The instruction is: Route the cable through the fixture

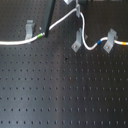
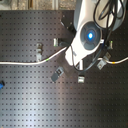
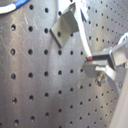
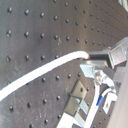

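The arm reaches down over the counter from the second exterior view's top; its bulky white body, with a glowing blue light, covers the pincer there. In the first exterior view a dark slanted bar of it comes down from the top edge, ending just by the green band, and the grey fingertips show near the top edge. The pincer shows in both wrist views as grey metal fingers with a small red spot on the cable where it meets them. In the second wrist view they are closed on the cable, which runs away from them as a smooth white cord.

The counter is a dark matte board drilled with a regular grid of small holes. The cable lies on it from the first exterior view's left edge, rises past the green band, then dips in a loop beside the middle clip and runs out to the right past blue and yellow bands. Several bent sheet-metal clips stand on the board, among them the left clip, the middle one, the right clip. The cable runs through the right clip.
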